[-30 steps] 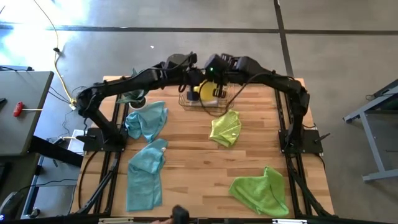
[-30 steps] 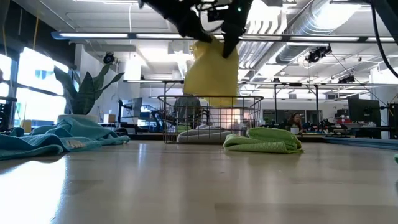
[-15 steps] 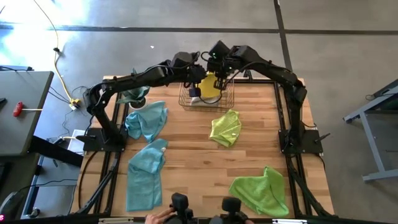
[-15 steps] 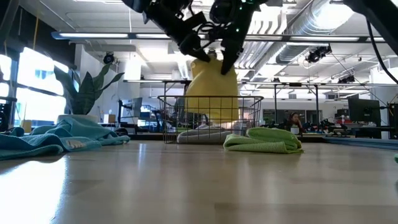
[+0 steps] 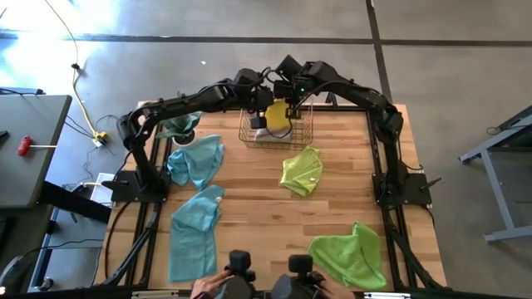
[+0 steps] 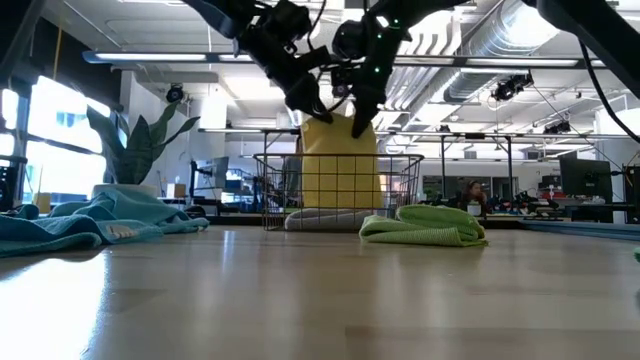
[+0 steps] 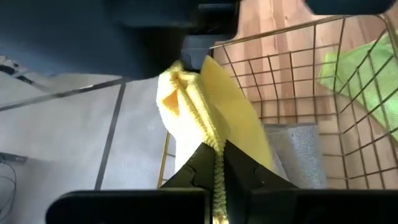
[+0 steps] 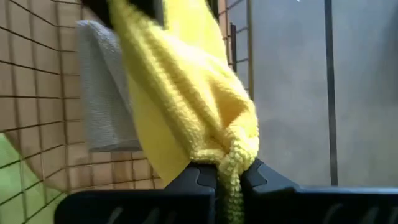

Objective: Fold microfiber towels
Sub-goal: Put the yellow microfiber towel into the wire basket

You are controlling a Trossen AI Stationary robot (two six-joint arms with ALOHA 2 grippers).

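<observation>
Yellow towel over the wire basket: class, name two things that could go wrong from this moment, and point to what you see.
1. Both hands, left hand and right hand, pinch only the top edge of the yellow towel, so it could slip free.
2. Its lower part hangs inside the wire basket above a grey towel; it may snag on the wires or land bunched up.

Left gripper (image 6: 308,103), right gripper (image 6: 360,118): jaws clamped.

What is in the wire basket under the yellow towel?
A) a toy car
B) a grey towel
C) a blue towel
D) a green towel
B: a grey towel lies on the basket floor, below the yellow towel that both pincers hold up.
</observation>
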